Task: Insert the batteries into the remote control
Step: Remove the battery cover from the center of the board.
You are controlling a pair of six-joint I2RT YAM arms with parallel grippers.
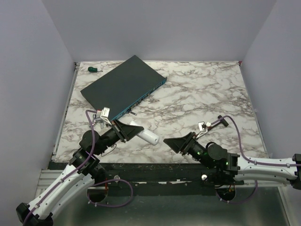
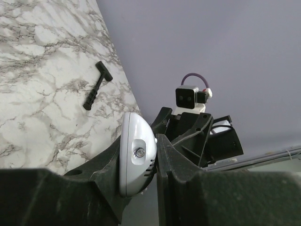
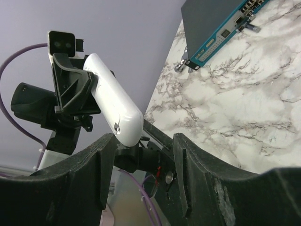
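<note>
The marble table [image 1: 197, 94] carries a large flat dark network box [image 1: 123, 87]. It lies diagonally in the far left part, with one corner close to the far edge and its row of ports facing the middle of the table.

The left fingers [image 1: 126, 132] are clenched on the remote control [image 1: 146, 135] and grasp it at one end. It is a slim white handset, held above the table near the near edge, just in front of the network box. Its free end points to the right.

The right fingers [image 1: 173, 142] are released and spread apart, with nothing between them. They are near the near edge and point to the left, with the tips close to the free end of the remote control but not touching it.

A small screwdriver [image 1: 94, 69] with a green handle lies at the far left corner. A small black tool [image 2: 96, 84] with a crossbar head lies near the right edge of the table.
</note>
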